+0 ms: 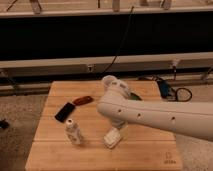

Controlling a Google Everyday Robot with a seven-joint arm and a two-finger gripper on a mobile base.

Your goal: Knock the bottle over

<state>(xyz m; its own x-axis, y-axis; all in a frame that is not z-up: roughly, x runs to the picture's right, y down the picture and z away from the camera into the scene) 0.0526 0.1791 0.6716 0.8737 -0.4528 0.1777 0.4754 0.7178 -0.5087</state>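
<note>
- A wooden table [150,155] stood on a speckled floor [20,120].
- A black phone [64,111] lay flat near the table's left side.
- A reddish-brown oblong item [82,100] lay just behind the phone, apart from it.
- A whitish packet [112,138] lay near the front middle, well below the gripper [119,128].
- Dark cables [177,93] lay coiled on the floor, right of the table.
- A pale rail [50,64] ran behind the table, under a dark panel [60,35].

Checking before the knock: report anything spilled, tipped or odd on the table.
Nothing stands out. The bottle stands upright at the front left of the table, and the packet lies flat to its right, apart from it. The gripper hangs well above the packet, mostly hidden under the arm. Nothing is spilled.
</note>
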